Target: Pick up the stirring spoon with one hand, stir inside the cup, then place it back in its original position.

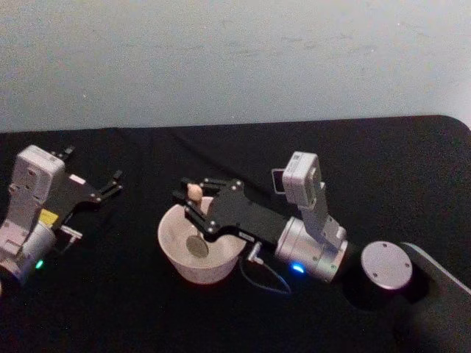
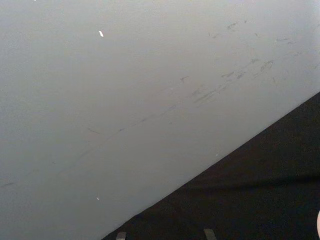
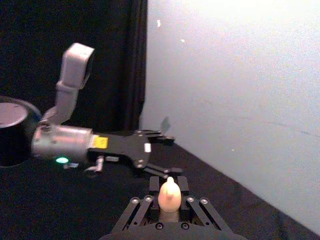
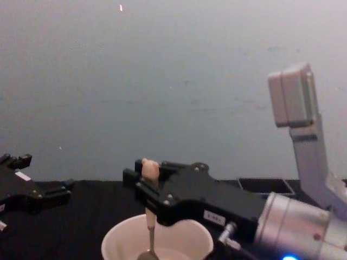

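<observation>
Metal bowl of the stirring spoon [image 1: 196, 245] sits in the cup [image 1: 171, 246], directly under your right tool [image 1: 193, 193], which is clamped on the handle. Stir too wide and the neck could shove the wall, tipping it. Left tool [image 1: 92, 168] parked aside, wide.

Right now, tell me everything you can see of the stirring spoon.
The stirring spoon stands upright: beige handle topped by a small rounded head, thin neck, shiny round metal bowl low inside the pale cup. The right pincer is shut on its handle just under the head. Whether the bowl touches the cup's floor is unclear.
</observation>
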